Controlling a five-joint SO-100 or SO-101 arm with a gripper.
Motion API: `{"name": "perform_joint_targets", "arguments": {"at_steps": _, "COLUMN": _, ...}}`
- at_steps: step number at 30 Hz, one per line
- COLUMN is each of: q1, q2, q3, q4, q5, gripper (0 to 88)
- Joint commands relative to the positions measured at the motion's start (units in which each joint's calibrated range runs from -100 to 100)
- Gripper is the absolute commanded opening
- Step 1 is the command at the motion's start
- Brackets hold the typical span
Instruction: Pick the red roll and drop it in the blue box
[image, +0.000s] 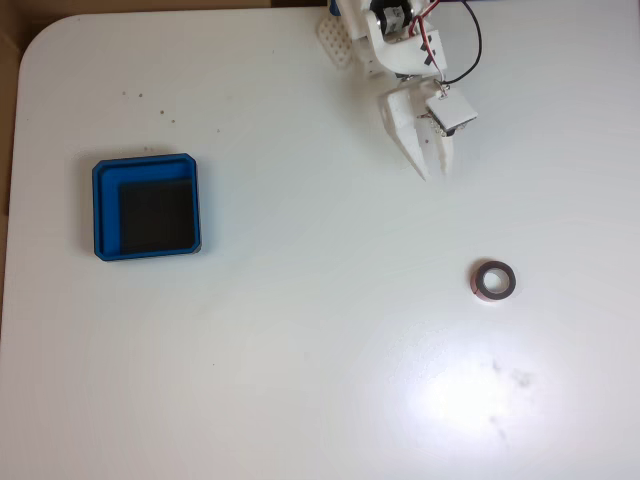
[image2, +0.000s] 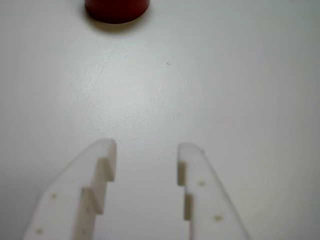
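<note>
my hand (image2: 146, 150) is nearest in the wrist view, its two white fingers (image2: 95, 180) spread with a clear gap between them and nothing held. it hangs over bare white worktop (image2: 225, 90). the red roll (image2: 117, 10) sits ahead of the fingertips at the top edge of that view, well apart from them and cut off by the frame. in the fixed view my hand (image: 432, 168) points down from the top, the roll (image: 493, 281) lies flat below it toward the right, and the blue box (image: 146, 168) sits far off on the left, nothing in it.
</note>
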Motion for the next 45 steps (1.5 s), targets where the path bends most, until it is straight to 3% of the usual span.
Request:
{"name": "perform_joint_targets", "arguments": {"at_steps": 1, "q1": -0.54, "q2": 5.86, "q3": -9.72, "q4": -0.62, "q5": -0.37, "gripper": 5.2}}
{"name": "perform_joint_targets", "arguments": {"at_steps": 30, "q1": -2.01, "q2": 67.65, "q3": -71.35, "q4": -0.45, "q5": -0.28, "gripper": 5.3}}
{"name": "perform_joint_targets", "arguments": {"at_steps": 45, "q1": -5.72, "q2": 81.78, "q3": -85.37, "q4": 8.96, "q5": -0.28, "gripper": 5.9}}
